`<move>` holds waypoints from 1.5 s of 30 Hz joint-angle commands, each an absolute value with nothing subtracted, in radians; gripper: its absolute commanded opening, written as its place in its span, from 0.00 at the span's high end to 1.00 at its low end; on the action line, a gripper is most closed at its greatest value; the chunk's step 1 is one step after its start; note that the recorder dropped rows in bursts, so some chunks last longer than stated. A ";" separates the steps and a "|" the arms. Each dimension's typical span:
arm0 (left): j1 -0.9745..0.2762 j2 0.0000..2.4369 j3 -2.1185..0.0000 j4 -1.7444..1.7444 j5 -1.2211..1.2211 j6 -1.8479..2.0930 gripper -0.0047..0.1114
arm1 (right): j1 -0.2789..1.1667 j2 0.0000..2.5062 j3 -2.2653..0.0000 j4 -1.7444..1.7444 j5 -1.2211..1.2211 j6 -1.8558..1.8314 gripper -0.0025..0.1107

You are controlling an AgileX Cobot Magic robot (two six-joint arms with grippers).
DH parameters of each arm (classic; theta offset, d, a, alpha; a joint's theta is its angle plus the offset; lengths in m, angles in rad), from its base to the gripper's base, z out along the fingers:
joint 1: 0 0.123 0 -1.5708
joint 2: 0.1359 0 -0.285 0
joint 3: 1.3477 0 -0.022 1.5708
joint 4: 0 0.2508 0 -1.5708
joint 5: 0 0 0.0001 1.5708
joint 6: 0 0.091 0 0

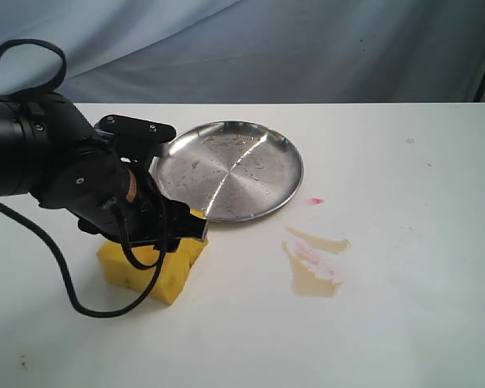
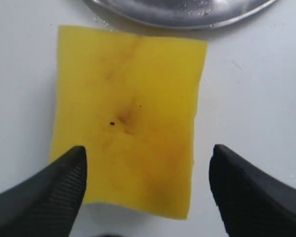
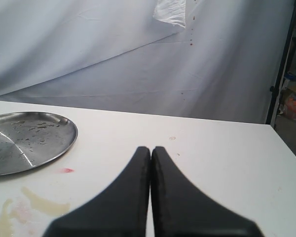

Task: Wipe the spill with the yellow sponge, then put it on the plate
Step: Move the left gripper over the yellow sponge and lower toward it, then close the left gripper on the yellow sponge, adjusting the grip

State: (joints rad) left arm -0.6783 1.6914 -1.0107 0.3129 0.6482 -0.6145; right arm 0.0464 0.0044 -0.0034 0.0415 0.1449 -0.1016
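Observation:
The yellow sponge [image 1: 158,267] [image 2: 128,113] lies on the white table just in front of the steel plate [image 1: 230,168] [image 2: 177,12] [image 3: 24,140]. My left gripper [image 1: 174,234] [image 2: 148,170] hangs over the sponge's near end, open, with one finger at each side and a gap on one side. The amber spill [image 1: 314,259] [image 3: 32,207] with pink streaks lies to the right of the sponge, in front of the plate. My right gripper [image 3: 151,150] is shut and empty, above the table near the spill; it does not show in the exterior view.
A small red dot [image 1: 315,200] [image 3: 65,170] marks the table between plate and spill. A grey cloth backdrop [image 1: 267,48] hangs behind the table's far edge. A black cable [image 1: 65,275] loops from the left arm onto the table.

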 commanded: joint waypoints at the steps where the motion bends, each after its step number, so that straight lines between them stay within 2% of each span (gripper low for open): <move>1: -0.695 1.696 -1.018 0.322 0.593 -0.653 0.38 | 0.050 0.000 0.000 0.038 0.143 -0.099 0.98; 21: -0.702 1.863 -1.074 0.350 0.576 -0.653 0.40 | 0.050 0.000 0.000 0.038 0.143 -0.099 0.98; 24: -0.702 1.880 -1.077 0.350 0.581 -0.651 0.52 | 0.050 0.000 0.000 0.038 0.143 -0.099 0.98; 29: -0.709 1.907 -1.077 0.345 0.587 -0.614 0.91 | 0.050 0.000 0.000 0.038 0.143 -0.099 0.98; 30: -0.720 1.907 -1.077 0.340 0.596 -0.585 0.96 | 0.050 0.000 0.000 0.038 0.143 -0.099 0.98; 34: -0.781 1.889 -1.077 0.321 0.600 -0.560 0.96 | 0.050 0.000 0.000 0.038 0.143 -0.099 0.98; 37: -0.858 1.867 -1.077 0.284 0.495 -0.510 0.96 | 0.050 0.000 0.000 0.038 0.143 -0.101 0.98; 40: -0.882 1.871 -1.077 0.270 0.412 -0.489 0.96 | 0.050 0.000 0.000 0.038 0.143 -0.101 0.98; 45: -0.882 1.950 -1.217 0.264 0.504 -0.438 0.96 | 0.050 0.000 0.000 0.038 0.143 -0.100 0.98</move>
State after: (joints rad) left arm -0.8768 1.9170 -1.1567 0.2758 0.4723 -0.4726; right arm 0.0464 0.0044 -0.0034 0.0415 0.1449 -0.1016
